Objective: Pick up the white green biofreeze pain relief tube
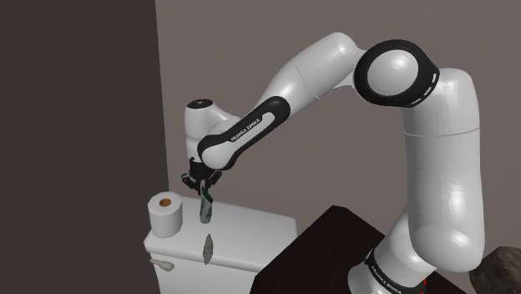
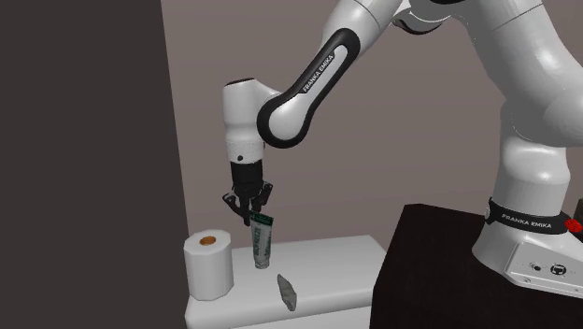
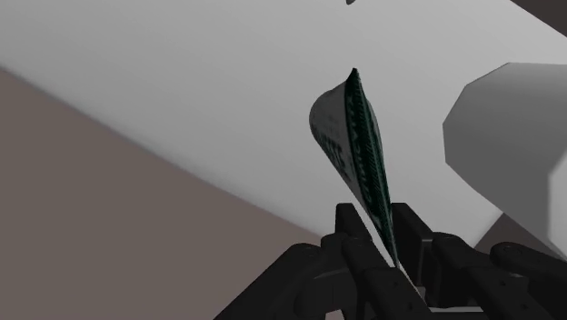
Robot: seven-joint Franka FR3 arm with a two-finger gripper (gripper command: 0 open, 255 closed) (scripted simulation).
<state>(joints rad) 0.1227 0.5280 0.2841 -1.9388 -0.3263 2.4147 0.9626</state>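
Note:
The white and green tube (image 2: 262, 241) hangs upright above the white toilet tank lid (image 2: 327, 266), its flat crimped end pinched in my black gripper (image 2: 250, 217). In the shoulder view the tube (image 1: 205, 209) hangs just to the right of the paper roll, below the gripper (image 1: 201, 189). In the wrist view the tube (image 3: 356, 150) sticks out from between the two black fingers (image 3: 353, 235), which are shut on it. The tube's lower end looks slightly off the lid, though I cannot be sure.
A white toilet paper roll (image 2: 208, 264) stands on the lid's left end, close to the tube. A small grey flattened object (image 2: 288, 293) lies near the lid's front edge. A dark wall (image 2: 84, 159) rises at the left, and my dark stand (image 2: 430, 271) sits at the right.

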